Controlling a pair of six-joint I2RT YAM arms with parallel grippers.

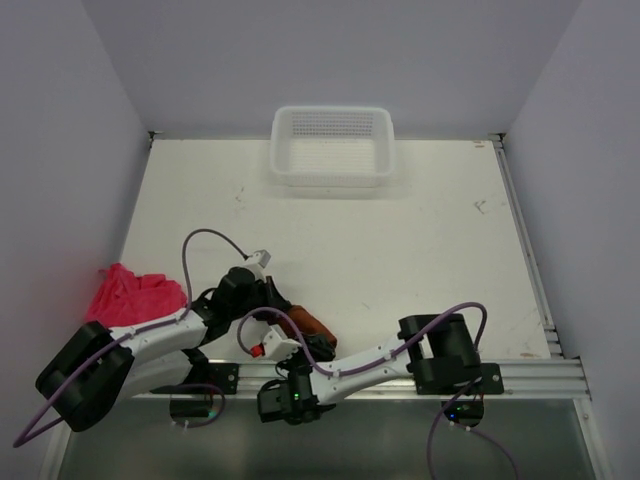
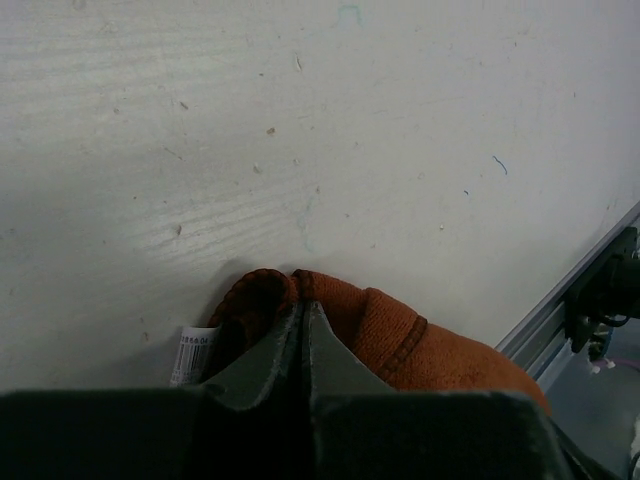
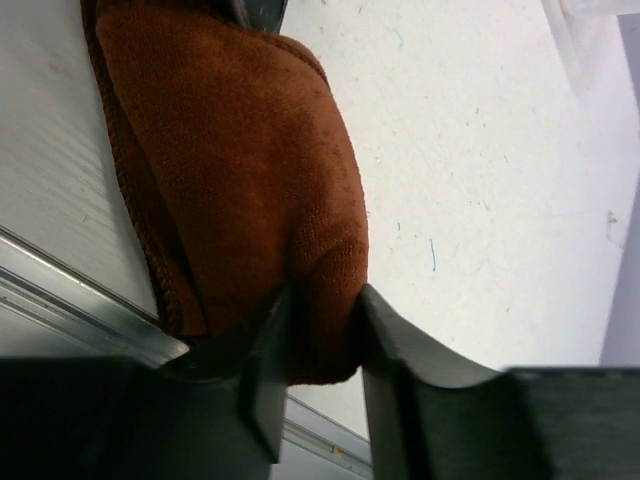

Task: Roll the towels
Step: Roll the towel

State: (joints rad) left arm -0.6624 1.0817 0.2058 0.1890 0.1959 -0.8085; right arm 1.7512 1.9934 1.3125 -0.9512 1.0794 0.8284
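Since only my left gripper (image 2: 303, 315) pinches the rust-brown towel (image 3: 230, 150), a hard pull could yank it loose.

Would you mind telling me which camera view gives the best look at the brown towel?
The right wrist view: the brown towel fills much of the frame, with its weave and hem clear. The left wrist view shows only one end and a label; the top external view shows just a small patch.

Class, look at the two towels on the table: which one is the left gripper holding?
The rust-brown towel, pinched by the left gripper; the pink towel lies apart, untouched.
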